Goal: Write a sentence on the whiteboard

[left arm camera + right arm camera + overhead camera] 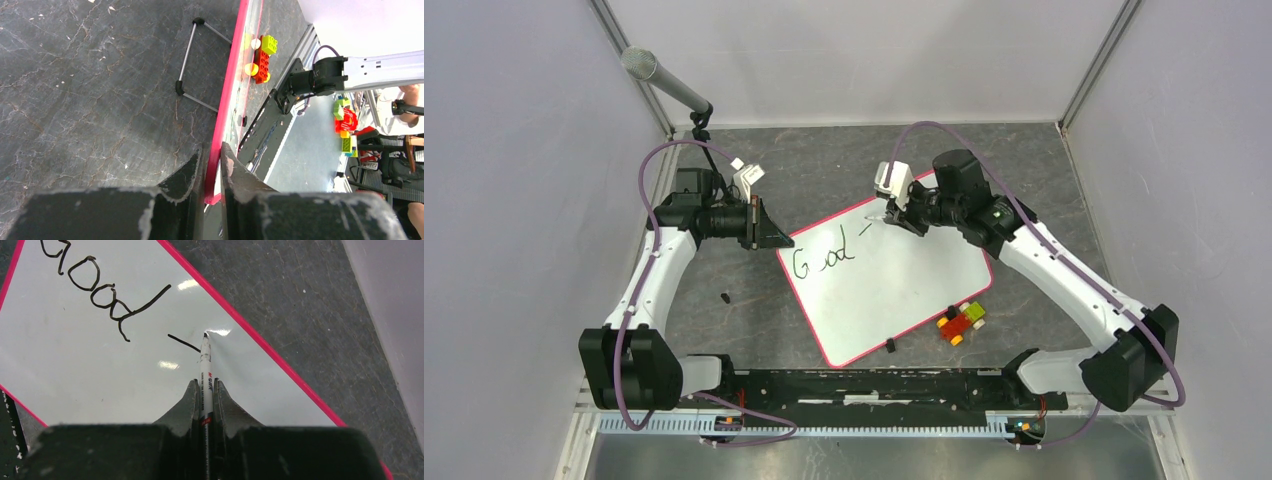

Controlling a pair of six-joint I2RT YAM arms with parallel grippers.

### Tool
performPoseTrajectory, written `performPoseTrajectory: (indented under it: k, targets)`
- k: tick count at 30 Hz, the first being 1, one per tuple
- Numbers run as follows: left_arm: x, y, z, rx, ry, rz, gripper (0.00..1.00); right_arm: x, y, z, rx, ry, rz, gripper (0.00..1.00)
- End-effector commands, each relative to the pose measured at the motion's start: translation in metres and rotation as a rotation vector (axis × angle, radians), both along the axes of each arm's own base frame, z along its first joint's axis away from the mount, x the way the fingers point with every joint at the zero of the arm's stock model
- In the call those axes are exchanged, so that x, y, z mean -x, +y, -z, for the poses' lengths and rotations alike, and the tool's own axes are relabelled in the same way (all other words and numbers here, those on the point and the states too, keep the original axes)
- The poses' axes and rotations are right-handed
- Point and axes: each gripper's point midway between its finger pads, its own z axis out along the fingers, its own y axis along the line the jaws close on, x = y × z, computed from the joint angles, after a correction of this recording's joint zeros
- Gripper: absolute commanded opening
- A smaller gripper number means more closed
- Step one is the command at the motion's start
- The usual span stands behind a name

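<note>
Now, nearest the arm bases, toy bricks (962, 322) sit just beside the whiteboard (904, 290), off its near right edge. The board is propped up and angled on the table. At its left corner the left gripper (212, 170) is pinched on the pink rim. The sentence (822, 262) reads only "Good" plus one short stroke. At the far corner the right gripper (205, 385) is clamped on a marker (205, 357), its tip near the far rim. Likely risks: the stroke runs off that rim, or the board pivots under pen pressure if the rim pinch slips, skewing letters.
</note>
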Motion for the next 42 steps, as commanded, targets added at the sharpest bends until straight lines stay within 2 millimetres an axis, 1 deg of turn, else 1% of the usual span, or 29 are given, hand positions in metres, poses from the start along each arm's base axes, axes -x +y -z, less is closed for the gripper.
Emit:
performPoseTrajectory:
  k: [1,4,8,17,20,23,29,33,39,42]
  targets:
    - [0.000,0.003,0.008,-0.066,-0.032,0.007,0.02,-0.007,0.009,-0.016,-0.034,-0.038,-0.008,0.00]
    - [0.000,0.003,0.008,-0.066,-0.030,0.008,0.02,-0.008,0.007,-0.008,-0.019,-0.026,-0.005,0.00]
    - [-0.001,0.003,0.008,-0.068,-0.030,0.008,0.03,-0.001,0.003,0.002,-0.006,-0.007,-0.005,0.00]
    - [0.000,0.003,0.009,-0.068,-0.031,0.009,0.02,0.023,-0.010,0.027,0.006,0.046,-0.008,0.00]
    - [0.000,0.003,0.009,-0.067,-0.031,0.011,0.02,0.029,-0.011,0.030,0.010,0.054,-0.015,0.00]
    - [0.001,0.003,0.010,-0.068,-0.029,0.010,0.02,0.028,-0.014,0.033,0.023,0.052,-0.010,0.00]
    - [0.002,0.003,0.009,-0.069,-0.034,0.009,0.02,0.014,-0.018,0.023,0.049,0.002,0.029,0.00]
    - [0.001,0.003,0.009,-0.070,-0.033,0.009,0.03,0.007,-0.018,0.009,0.047,-0.035,0.044,0.00]
    - [0.001,0.003,0.009,-0.069,-0.033,0.009,0.02,0.000,-0.012,-0.015,0.015,-0.074,0.043,0.00]
    - [0.001,0.003,0.008,-0.068,-0.032,0.010,0.03,-0.007,-0.010,-0.020,0.014,-0.085,0.053,0.00]
